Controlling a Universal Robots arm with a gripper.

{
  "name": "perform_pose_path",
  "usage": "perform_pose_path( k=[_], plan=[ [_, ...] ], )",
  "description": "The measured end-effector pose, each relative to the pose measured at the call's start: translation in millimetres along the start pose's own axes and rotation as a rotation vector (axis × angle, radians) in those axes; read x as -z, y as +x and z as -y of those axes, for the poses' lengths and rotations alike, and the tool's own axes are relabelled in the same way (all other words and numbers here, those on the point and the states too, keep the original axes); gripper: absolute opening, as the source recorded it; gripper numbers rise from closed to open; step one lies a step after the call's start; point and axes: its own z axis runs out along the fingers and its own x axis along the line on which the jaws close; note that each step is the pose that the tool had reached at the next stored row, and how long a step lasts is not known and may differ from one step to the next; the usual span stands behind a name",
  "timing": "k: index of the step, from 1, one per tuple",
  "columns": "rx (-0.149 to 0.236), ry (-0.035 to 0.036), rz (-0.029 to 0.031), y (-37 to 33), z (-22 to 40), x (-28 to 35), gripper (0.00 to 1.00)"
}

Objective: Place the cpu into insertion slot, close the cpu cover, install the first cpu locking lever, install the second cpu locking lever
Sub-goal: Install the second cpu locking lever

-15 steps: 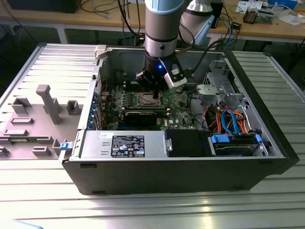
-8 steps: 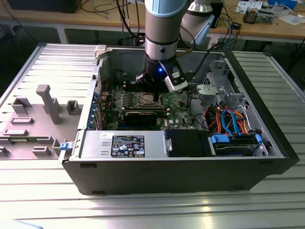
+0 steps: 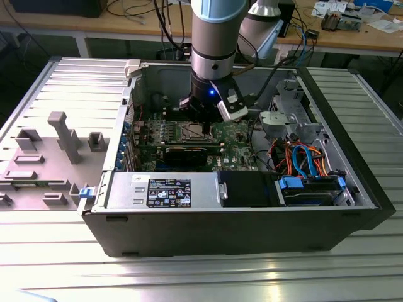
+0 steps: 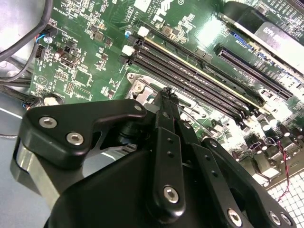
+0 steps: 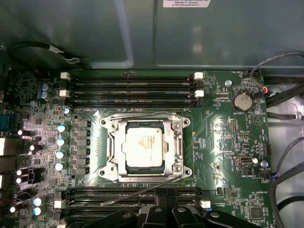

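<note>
Evidently the cpu (image 5: pixel 145 147) already sits in the insertion slot (image 5: pixel 110 142), with the cpu cover (image 5: pixel 176 137) lying down around it as a silver frame, so the chip is held flat for locking; a thin lever wire (image 5: pixel 137 191) still angles free across the board beside the socket, apparently unlatched; the end effector (image 4: pixel 166 91) hangs just above the green motherboard (image 5: pixel 228 142) inside the computer case (image 3: pixel 252 226), its fingertips (image 4: pixel 167 97) pressed together in the second wrist view, pinching nothing I can make out.
</note>
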Motion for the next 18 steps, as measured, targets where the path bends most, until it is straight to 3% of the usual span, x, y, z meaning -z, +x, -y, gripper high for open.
perform_pose_path(
  k=[3,4,5,6,18],
  plan=[
    [0.000,0.0000,0.0000,0.0,0.2,0.0,0.11],
    [0.000,-0.0122,0.0000,0.0,1.1,0.1,0.11],
    [-0.001,-0.0322,-0.0030,4.8,2.8,-1.3,0.11],
    [-0.002,-0.0319,-0.0059,14.4,3.2,-4.1,0.11],
    [-0.002,-0.0321,-0.0060,14.8,3.2,-4.2,0.11]
  ],
)
